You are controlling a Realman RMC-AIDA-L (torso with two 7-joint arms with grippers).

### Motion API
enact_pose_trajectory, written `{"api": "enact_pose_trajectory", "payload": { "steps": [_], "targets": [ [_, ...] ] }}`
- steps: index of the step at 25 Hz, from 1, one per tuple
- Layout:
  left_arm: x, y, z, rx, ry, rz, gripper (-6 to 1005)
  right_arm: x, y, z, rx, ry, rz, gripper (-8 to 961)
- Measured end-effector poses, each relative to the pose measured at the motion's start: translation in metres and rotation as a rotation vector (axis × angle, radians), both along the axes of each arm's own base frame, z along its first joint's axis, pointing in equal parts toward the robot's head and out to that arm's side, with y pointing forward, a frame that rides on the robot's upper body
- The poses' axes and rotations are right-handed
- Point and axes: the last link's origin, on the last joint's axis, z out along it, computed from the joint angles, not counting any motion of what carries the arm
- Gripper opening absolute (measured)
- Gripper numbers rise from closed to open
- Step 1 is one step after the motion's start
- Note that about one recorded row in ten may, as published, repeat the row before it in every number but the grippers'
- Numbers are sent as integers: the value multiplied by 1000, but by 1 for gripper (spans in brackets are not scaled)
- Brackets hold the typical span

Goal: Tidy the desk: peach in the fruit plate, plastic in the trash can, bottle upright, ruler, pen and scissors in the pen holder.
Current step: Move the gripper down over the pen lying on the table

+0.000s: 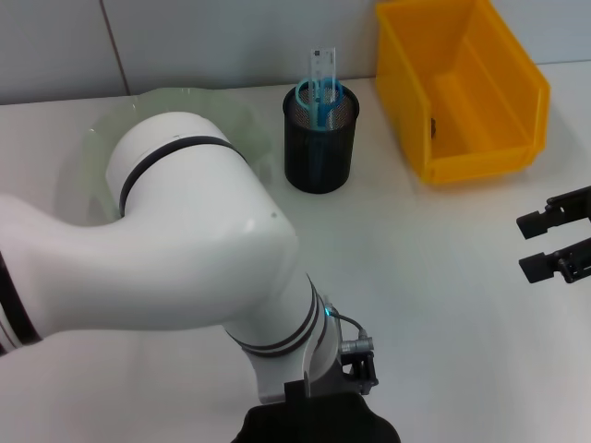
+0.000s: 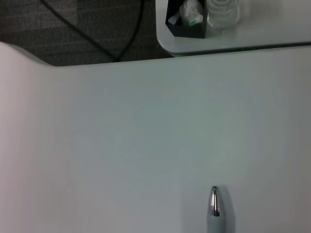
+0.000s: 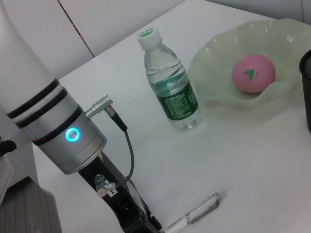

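Right wrist view: left gripper point(image 3: 141, 224) low over the pen point(image 3: 194, 216) on the worktop point(image 3: 243, 155) — its state I cannot tell; a glancing touch could roll the pen away.

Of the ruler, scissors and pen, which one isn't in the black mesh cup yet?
The pen. It lies flat on the desk, while the ruler and scissors stand in the pen holder.

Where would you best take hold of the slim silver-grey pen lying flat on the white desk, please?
Grip the slim silver-grey pen across its barrel near the middle, coming straight down from above: it lies flat on the white desk, so only its narrow sides offer purchase. The left gripper is probably nearest.
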Motion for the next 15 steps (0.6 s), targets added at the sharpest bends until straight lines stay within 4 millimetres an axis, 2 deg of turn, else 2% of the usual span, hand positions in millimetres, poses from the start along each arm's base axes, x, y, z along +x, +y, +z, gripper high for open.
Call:
{"api": "enact_pose_trajectory", "payload": {
  "steps": [11, 15],
  "targets": [
    [-3, 0, 0, -3, 5, 17, 218, -3, 2, -1, -3, 2, 8, 762],
    [-4, 0, 0, -11, 6, 7, 214, -3, 3, -1, -2, 1, 8, 762]
  ]
}}
